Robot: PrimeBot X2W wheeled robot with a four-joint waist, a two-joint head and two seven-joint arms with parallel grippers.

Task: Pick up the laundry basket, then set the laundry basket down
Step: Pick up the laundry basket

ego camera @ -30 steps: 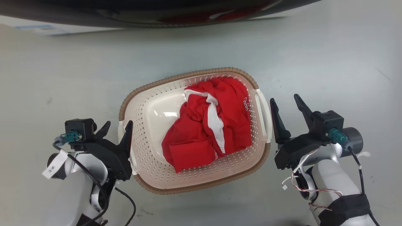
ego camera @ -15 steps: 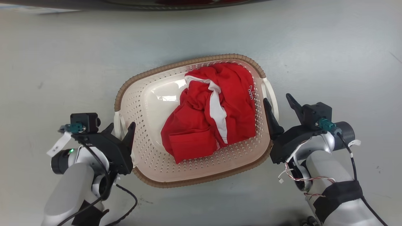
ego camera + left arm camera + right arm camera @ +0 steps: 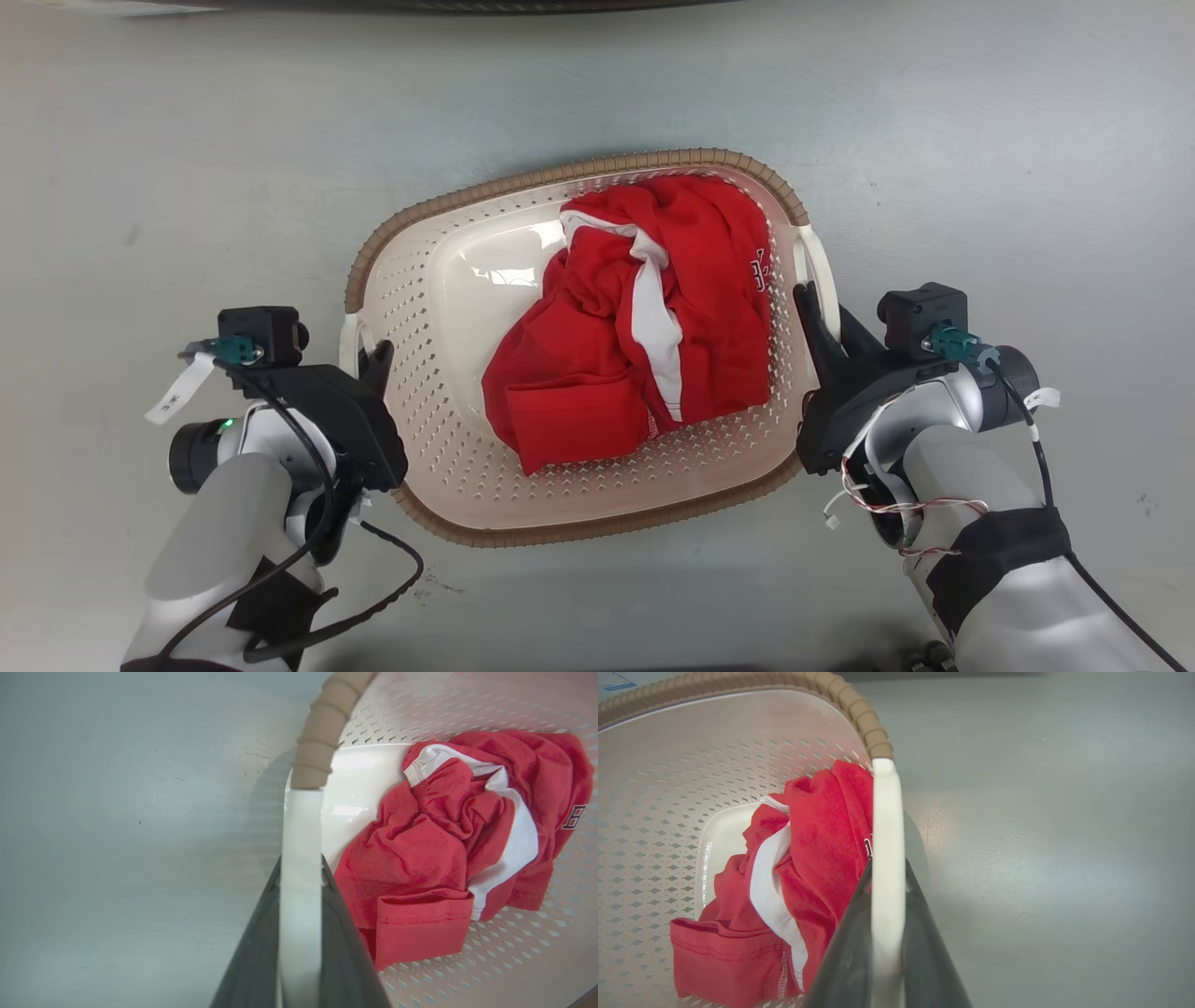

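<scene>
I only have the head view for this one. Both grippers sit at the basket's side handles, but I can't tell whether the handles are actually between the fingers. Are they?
Observer: On the left, yes. The left wrist view shows the left gripper with the white left handle running between its two dark fingers.
Reviewer: And the right?
Observer: Same in the right wrist view: the right gripper straddles the right handle, one finger against each face.
Reviewer: Any cloth caught in either grip?
Observer: No. The red garment lies inside the laundry basket, beside the inner finger, not between the fingers.
</scene>
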